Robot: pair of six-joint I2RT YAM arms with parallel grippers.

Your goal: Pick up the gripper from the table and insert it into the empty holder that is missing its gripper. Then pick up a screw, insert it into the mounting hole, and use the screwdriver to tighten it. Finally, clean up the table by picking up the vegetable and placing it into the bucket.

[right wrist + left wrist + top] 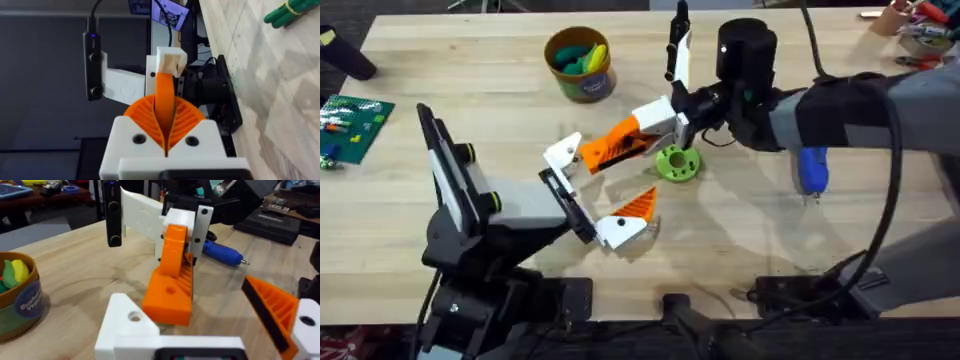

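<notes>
Right gripper [620, 148] at table centre, orange-padded jaws pinched together on a loose orange gripper part; left gripper [602, 195] with jaws spread wide, near finger [632, 212] free; screwdriver [811, 170] lying right; bucket [581, 63] at far centre, holding toys; lime-green ring [677, 163] beside the grippers.

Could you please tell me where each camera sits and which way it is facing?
Overhead: above the arms' bases, looking down and forward over the table; shows the left arm and right arm.
Left wrist: low over the table, facing the orange gripper part; its own open fingers frame the view.
Right wrist: rolled sideways, looking along the table; its own fingers are shut on that part.
Shared: overhead and left wrist both show the screwdriver and bucket.
</notes>
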